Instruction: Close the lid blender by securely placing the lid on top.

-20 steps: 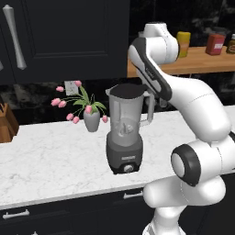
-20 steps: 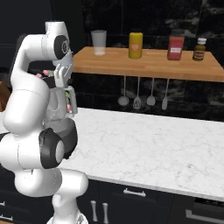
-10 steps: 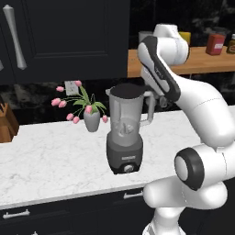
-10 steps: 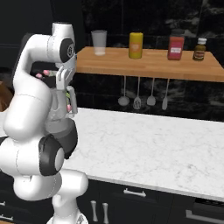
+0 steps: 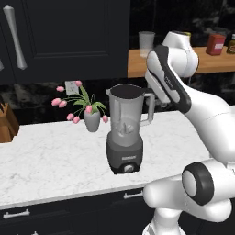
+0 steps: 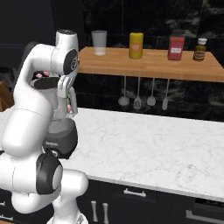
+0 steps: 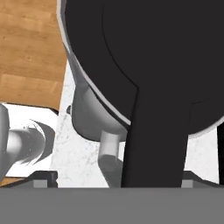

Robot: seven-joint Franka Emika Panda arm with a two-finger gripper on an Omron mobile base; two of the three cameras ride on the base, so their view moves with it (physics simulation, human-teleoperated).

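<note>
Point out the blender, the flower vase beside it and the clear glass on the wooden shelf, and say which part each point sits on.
blender (image 5: pixel 124 158): left base view, on its dark grey base above the knob.
flower vase (image 5: pixel 92 122): left base view, on the vase's grey body.
clear glass (image 6: pixel 99 43): right base view, on its side wall.

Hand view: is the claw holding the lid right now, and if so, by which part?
Nothing is held. The lid sits on the mouth of the blender, and the claw is open above it.
</note>
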